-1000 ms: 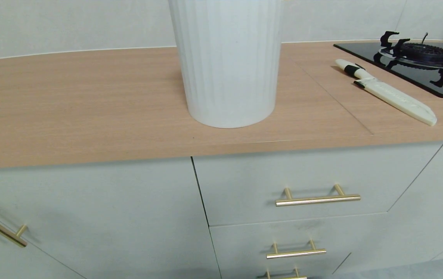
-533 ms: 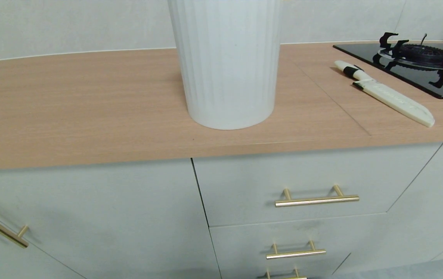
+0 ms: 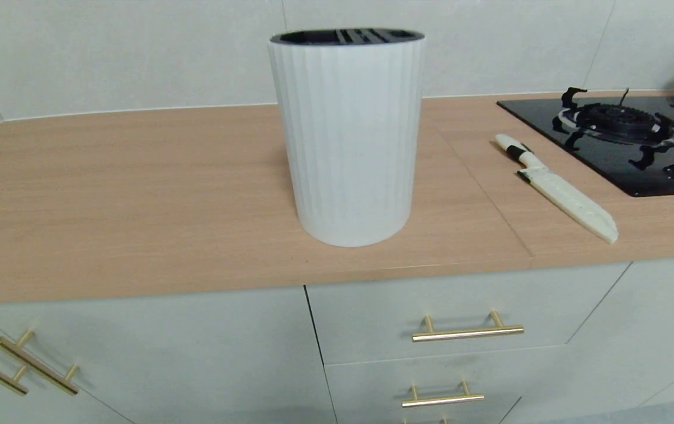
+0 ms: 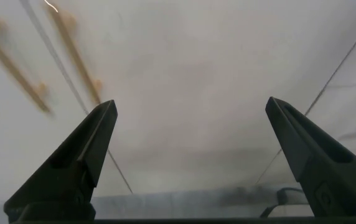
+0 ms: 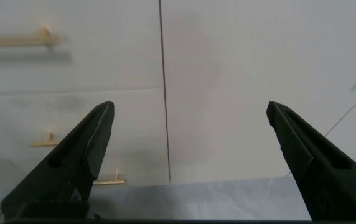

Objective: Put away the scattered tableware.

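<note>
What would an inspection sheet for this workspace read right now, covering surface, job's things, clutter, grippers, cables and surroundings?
Surface: wooden countertop, with a seam running front to back on its right part.
Job's things: cream knife lying flat between holder and hob, touching neither, handle toward the wall; white ribbed holder upright, black slotted top, nothing sticking out.
Clutter: nothing seen.
Grippers: left gripper open and empty, facing cabinet fronts; right gripper open and empty, facing drawer fronts.
Cables: nothing seen.
Surroundings: black gas hob at the right, grey drawer fronts with brass handles below, tiled wall behind.
</note>
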Controlling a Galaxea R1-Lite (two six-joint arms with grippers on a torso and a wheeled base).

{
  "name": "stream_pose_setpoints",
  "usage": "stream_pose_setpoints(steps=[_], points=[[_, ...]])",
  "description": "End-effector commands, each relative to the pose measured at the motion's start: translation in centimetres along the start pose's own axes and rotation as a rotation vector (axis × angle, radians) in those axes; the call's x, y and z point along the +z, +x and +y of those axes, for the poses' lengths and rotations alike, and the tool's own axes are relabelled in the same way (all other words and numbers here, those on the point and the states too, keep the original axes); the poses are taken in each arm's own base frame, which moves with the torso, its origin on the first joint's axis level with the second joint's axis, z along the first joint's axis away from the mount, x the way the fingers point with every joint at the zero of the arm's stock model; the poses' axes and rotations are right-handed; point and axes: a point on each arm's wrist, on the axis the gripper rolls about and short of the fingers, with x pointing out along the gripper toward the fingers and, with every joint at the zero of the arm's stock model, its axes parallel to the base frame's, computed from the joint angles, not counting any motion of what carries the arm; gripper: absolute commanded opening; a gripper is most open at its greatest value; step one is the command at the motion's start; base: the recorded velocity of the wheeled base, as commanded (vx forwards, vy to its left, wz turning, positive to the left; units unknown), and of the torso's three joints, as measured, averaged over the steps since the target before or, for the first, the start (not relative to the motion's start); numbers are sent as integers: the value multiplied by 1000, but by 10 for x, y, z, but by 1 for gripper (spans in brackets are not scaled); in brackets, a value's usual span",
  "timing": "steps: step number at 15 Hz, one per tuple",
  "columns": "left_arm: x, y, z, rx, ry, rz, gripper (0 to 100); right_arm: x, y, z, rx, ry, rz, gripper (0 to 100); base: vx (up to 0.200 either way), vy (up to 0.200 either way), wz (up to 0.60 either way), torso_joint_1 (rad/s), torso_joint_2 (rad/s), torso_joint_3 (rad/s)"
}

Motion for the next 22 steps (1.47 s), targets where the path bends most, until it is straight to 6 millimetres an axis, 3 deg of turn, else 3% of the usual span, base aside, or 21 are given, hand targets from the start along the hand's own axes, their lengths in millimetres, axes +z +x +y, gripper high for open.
stream_pose_setpoints(steps=[1,22], points=[[0,0,0,1,-1,1,100,0,0,0,0,0,1,100,0,0,0,36,-520,-251],[0,0,0,1,-1,1,100,0,0,0,0,0,1,100,0,0,0,265,-515,-272]])
